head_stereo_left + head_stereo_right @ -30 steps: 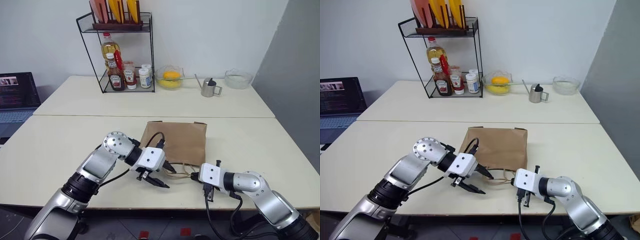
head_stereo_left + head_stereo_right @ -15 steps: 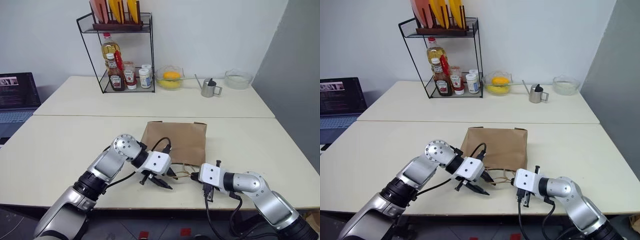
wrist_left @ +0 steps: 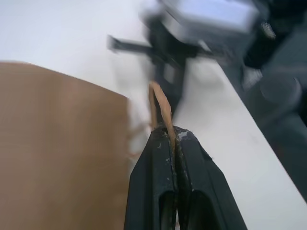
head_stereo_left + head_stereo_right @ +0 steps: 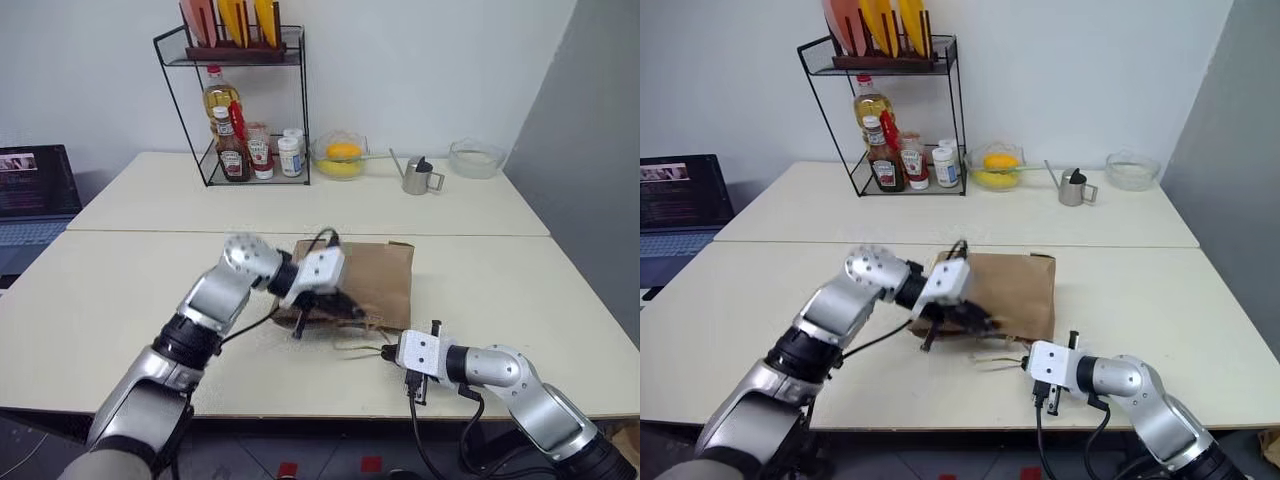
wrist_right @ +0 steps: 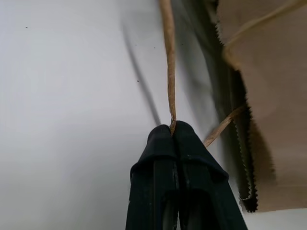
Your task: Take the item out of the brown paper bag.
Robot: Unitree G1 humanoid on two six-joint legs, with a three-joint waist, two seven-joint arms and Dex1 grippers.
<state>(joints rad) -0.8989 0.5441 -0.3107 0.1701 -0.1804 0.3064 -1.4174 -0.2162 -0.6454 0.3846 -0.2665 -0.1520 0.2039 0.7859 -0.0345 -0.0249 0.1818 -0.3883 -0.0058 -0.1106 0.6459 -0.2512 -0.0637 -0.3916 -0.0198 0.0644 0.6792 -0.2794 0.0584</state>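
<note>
- At centre frame, the brown paper bag [image 4: 362,280] lies on the tabletop [image 4: 120,300].
- Left end effector [image 3: 166,134] clamped on one cord handle [image 3: 161,108]; right end effector [image 5: 172,128] clamped on the other handle [image 5: 168,62].
- Step judged: opening the mouth; item unseen, presumably inside.
- Next: spread handles apart.

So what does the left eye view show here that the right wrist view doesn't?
The left eye view alone shows the left gripper raised over the brown paper bag, the wire rack of bottles, the fruit bowl and a laptop. The right wrist view alone shows, close up, the right gripper shut on a cord handle and the bag's serrated mouth edge. Both show the bag, its handles and the pale table.
</note>
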